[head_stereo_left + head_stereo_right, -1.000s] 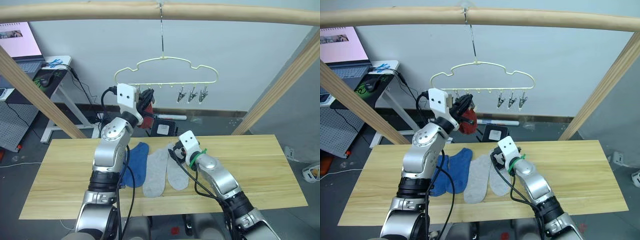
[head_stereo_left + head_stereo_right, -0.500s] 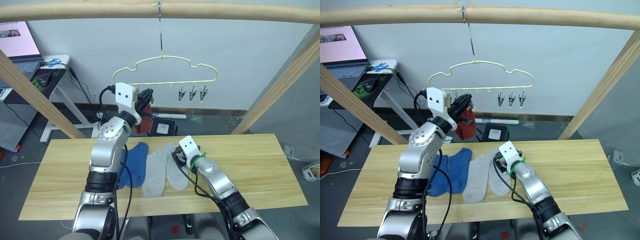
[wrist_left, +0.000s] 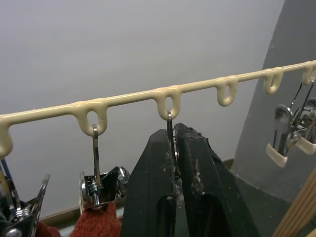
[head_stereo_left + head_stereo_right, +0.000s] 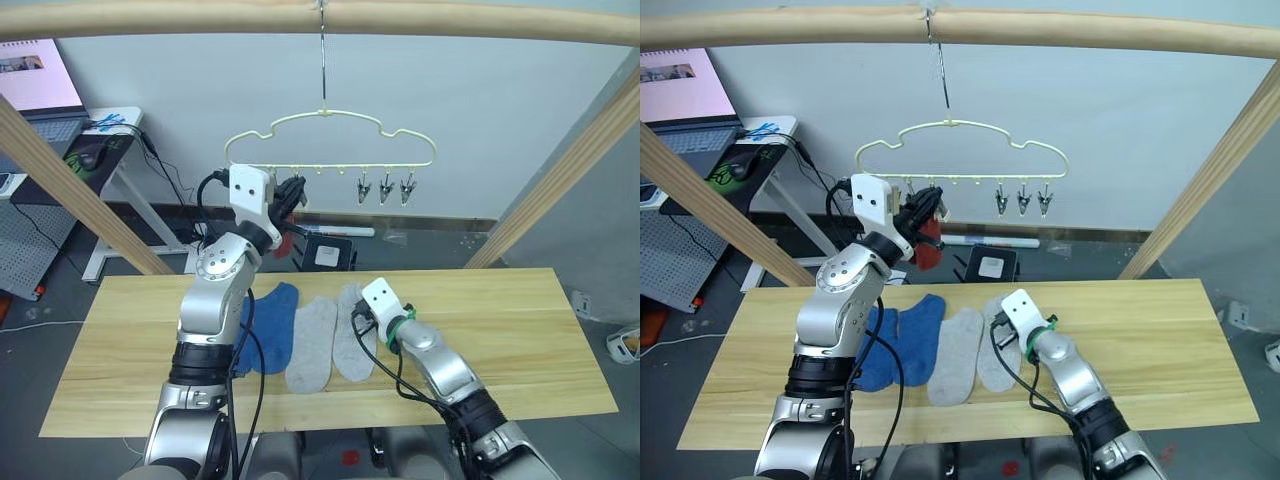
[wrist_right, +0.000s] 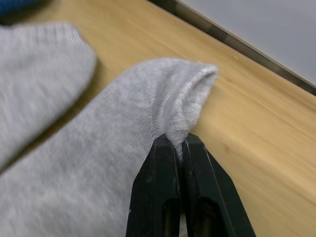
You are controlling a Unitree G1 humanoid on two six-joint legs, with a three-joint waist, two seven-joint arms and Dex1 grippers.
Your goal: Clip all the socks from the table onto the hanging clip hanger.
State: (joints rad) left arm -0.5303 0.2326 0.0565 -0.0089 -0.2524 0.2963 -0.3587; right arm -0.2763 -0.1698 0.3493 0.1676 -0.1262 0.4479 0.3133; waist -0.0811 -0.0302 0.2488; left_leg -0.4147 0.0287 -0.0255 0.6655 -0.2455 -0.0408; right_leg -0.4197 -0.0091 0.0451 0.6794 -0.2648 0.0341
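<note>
The pale-yellow cloud-shaped wire clip hanger [image 4: 330, 140] hangs by its long metal hook from the round wooden pole [image 4: 320, 20] above the pale plank table [image 4: 520, 330]. The left gripper [image 3: 175, 148] is raised to its clip row, fingers clenched on a small metal clip [image 3: 170, 143], with a rust-red knit sock [image 4: 928, 240] clipped just left of it. On the table, the right gripper [image 5: 177, 148] pinches the cuff of the right light grey ankle sock [image 5: 98, 148]. A second grey sock [image 4: 312, 345] and blue socks [image 4: 270, 325] lie to its left.
</note>
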